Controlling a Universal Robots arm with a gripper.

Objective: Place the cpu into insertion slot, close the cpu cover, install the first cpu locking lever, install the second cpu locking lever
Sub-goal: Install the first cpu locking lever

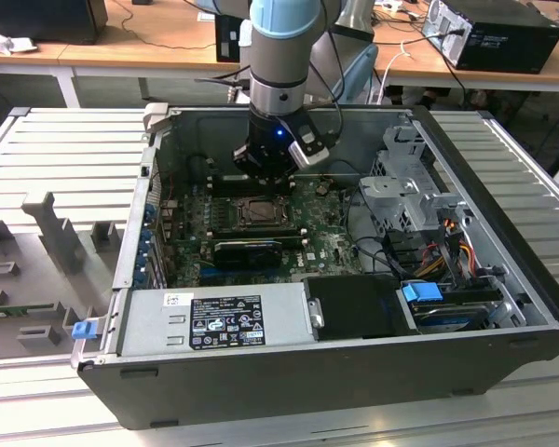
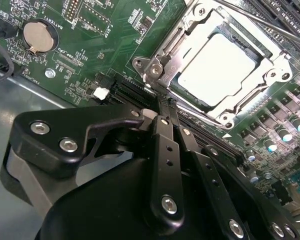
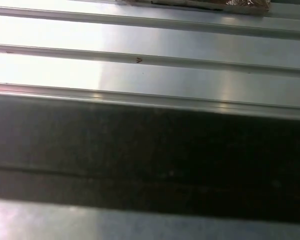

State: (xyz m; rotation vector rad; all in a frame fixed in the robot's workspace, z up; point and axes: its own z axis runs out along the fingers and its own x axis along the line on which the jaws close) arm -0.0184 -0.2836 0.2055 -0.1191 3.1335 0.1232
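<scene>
Nearest the exterior view's camera is the front wall of the open computer case [image 1: 289, 372], then the grey power supply [image 1: 214, 321] with its sticker along that near edge, and a blue-tabbed drive [image 1: 447, 307] in the near corner on the exterior view's right. Past those sits the green circuit board [image 1: 335, 247] on the case floor, with a black card [image 1: 247, 251] standing in it. Just behind that card, around the middle of the board, is the insertion slot [image 1: 258, 212], and the cpu [image 2: 217, 62] is already lying flat in it, pale silver face up in the second wrist view. The cpu cover [image 2: 190, 27] is down around the chip, its frame ringing the chip on all sides with the window showing the metal face. The gripper [image 2: 166, 107] hangs just over the far edge of the socket, fingers [image 2: 162, 150] pressed together with nothing between them, tips right next to the cover's corner by a screw. A coin battery [image 2: 36, 35] sits on the board well off to the side. Farther back is the case's rear wall, then wooden desks [image 1: 121, 42]. The first wrist view has ribbed metal panels [image 3: 150, 45].
</scene>
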